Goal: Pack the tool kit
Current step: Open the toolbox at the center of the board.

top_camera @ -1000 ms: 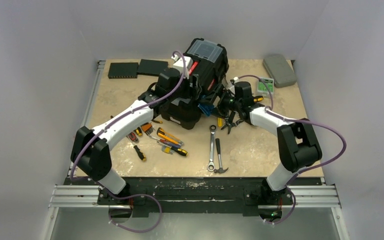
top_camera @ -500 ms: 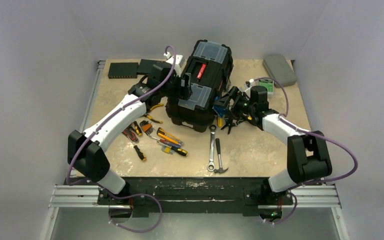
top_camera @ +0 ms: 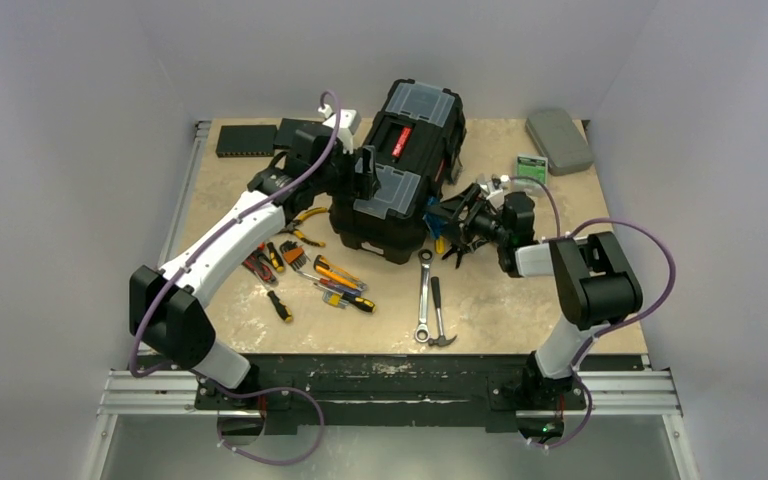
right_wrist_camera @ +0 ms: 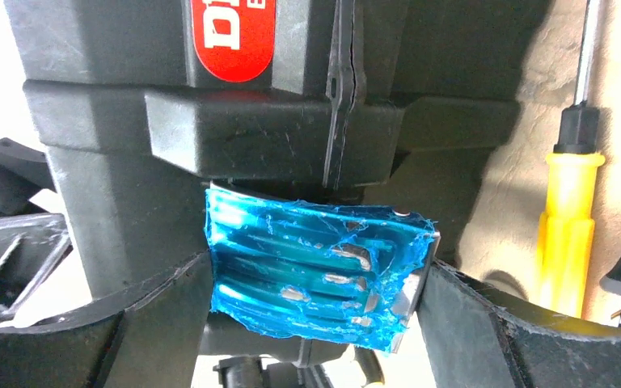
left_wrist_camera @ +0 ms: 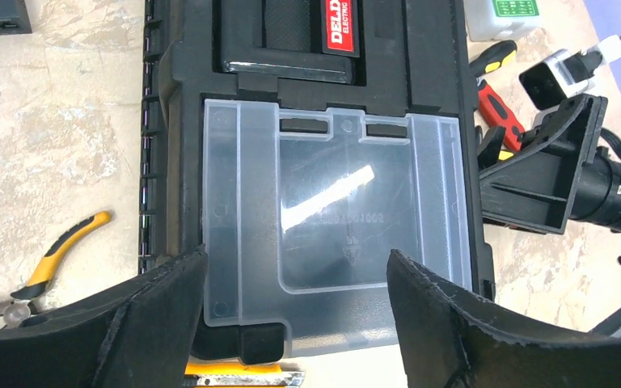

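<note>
The black toolbox (top_camera: 400, 175) stands at the table's middle back, its lid down, with a red-labelled handle (top_camera: 402, 140) and clear compartment lids (left_wrist_camera: 331, 218). My left gripper (left_wrist_camera: 297, 255) is open and empty above the near clear lid, at the box's left side (top_camera: 365, 172). My right gripper (right_wrist_camera: 315, 279) is at the box's right side (top_camera: 455, 215), its fingers against both edges of a blue-filmed metal latch (right_wrist_camera: 315, 267). Loose screwdrivers (top_camera: 340, 278), yellow-handled pliers (top_camera: 305, 215), a wrench (top_camera: 424, 295) and a hammer (top_camera: 439, 315) lie on the table in front.
A flat grey case (top_camera: 558, 140) lies at the back right, with a small green-labelled box (top_camera: 531, 168) beside it. Two flat black boxes (top_camera: 245, 140) lie at the back left. A yellow-handled screwdriver (right_wrist_camera: 566, 218) lies just in front of the latch.
The toolbox, tilted with its lid raised a second ago, now sits flat with the lid down. My left gripper has drawn back to the left. My right arm has folded, its gripper staying at the latch.
</note>
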{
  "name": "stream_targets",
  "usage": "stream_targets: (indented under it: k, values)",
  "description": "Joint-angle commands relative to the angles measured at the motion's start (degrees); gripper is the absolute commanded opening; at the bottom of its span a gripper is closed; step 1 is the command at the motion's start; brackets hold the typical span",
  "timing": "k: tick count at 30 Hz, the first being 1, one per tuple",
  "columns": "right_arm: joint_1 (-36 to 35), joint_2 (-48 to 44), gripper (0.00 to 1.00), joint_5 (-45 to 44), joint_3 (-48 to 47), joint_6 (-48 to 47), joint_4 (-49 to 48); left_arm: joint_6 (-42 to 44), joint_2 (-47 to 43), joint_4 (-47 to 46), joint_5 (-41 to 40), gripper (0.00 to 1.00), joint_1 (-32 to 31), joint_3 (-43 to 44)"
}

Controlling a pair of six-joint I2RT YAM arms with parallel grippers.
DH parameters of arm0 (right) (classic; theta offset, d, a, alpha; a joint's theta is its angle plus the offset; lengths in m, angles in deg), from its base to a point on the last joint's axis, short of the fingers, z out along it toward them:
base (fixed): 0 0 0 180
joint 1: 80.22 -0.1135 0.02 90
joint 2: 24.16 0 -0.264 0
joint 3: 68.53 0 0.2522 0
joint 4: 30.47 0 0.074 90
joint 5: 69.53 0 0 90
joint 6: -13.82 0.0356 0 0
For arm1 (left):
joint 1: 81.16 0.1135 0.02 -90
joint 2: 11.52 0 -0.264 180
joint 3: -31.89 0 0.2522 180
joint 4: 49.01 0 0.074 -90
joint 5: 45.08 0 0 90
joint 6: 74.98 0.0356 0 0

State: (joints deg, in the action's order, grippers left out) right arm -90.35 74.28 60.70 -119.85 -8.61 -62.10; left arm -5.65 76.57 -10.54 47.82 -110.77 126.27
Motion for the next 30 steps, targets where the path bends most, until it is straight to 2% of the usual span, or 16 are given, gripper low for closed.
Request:
stream_targets:
  k: [1,3,6,8,11,14,16,19,23,27,30]
  values:
    - [1.71,2.39,0.85,2.14,5.3,11.53,-24.69,-1.83,-1.17,2.01,1.97,0.79,0.7,-1.82]
    - [2.61,5.71,0.86,2.62,7.77,17.99,-37.63,-1.92,-1.09,1.83,2.11,0.79,0.71,-2.1]
    - [2.76,10.12,0.86,4.24,7.58,24.39,-47.33,-1.76,-1.24,1.98,1.61,0.8,0.69,-2.02]
    - [2.9,11.0,0.85,4.27,7.87,25.63,-49.53,-1.54,-1.54,2.58,0.99,0.8,0.68,-1.45]
    - [3.59,9.02,0.86,4.19,8.74,23.6,-46.07,-1.1,-2.14,3.59,-0.14,0.8,0.65,-0.76]
    - [4.78,5.07,0.86,4.25,9.65,18.38,-36.6,-0.64,-2.72,4.39,-1.32,0.8,0.63,-0.34]
    - [5.68,2.02,0.82,3.85,10.14,14.0,-27.09,-0.52,-2.96,4.76,-1.64,0.8,0.63,-0.36]
    - [6.64,-3.73,0.82,1.99,9.61,4.45,-9.8,-0.52,-3.26,4.96,-1.84,0.8,0.59,-0.54]
    - [6.98,-12.6,0.86,-4.48,6.45,-10.39,13.28,-0.43,-3.33,5.15,-2.31,0.8,0.32,-0.55]
    - [7.11,-20.24,0.85,-11.27,2.36,-19.33,27.03,-0.43,-3.8,5.08,-2.37,0.8,0.08,-0.73]
    - [6.91,-22.98,0.75,-14.91,-0.2,-22.73,33.03,-0.43,-4.31,4.97,-2.54,0.79,-0.54,-0.81]
